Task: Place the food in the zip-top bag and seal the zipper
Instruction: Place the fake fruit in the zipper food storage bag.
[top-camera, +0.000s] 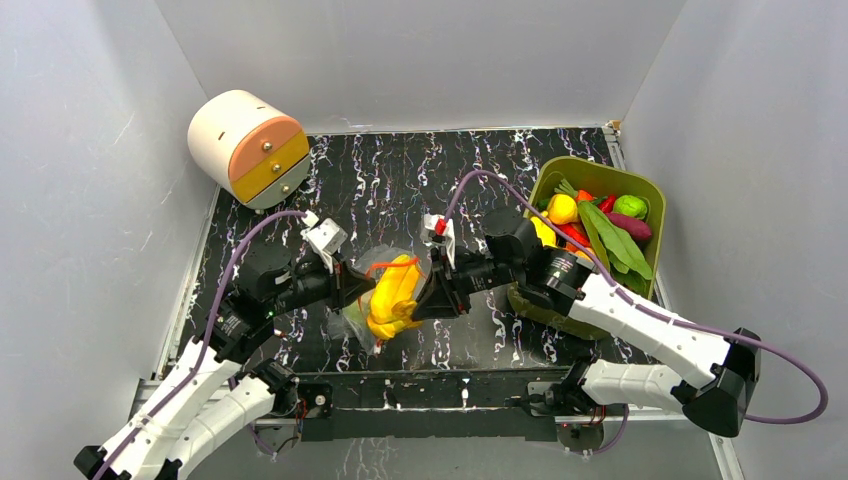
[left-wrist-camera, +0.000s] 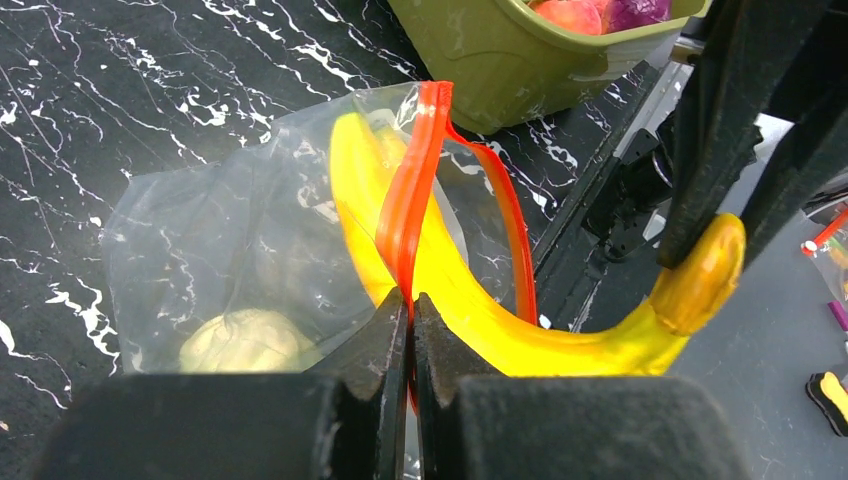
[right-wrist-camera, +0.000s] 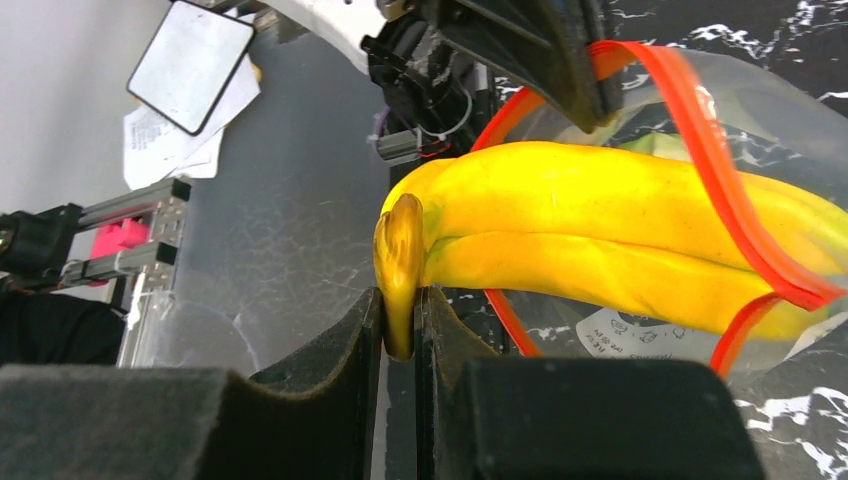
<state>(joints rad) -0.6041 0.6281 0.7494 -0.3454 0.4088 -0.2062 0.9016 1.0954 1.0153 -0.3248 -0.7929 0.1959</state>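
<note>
The clear zip-top bag (left-wrist-camera: 200, 230) hangs over mid-table with its mouth held open. My left gripper (left-wrist-camera: 411, 300) is shut on the red-orange zipper (left-wrist-camera: 415, 170) strip at the bag's rim; from above it (top-camera: 360, 283) sits at the bag's left side. A bunch of yellow bananas (right-wrist-camera: 600, 230) reaches partway through the mouth. My right gripper (right-wrist-camera: 400, 300) is shut on its brownish stem end (right-wrist-camera: 402, 260), just right of the bananas (top-camera: 392, 295). A pale round food (left-wrist-camera: 245, 340) lies inside the bag. The slider tab is not visible.
An olive-green tub (top-camera: 555, 175) with several toy fruits and vegetables stands at the right, close behind my right arm. A white cylinder with orange and yellow drawers (top-camera: 248, 148) sits at the back left. White walls close in the black marbled table.
</note>
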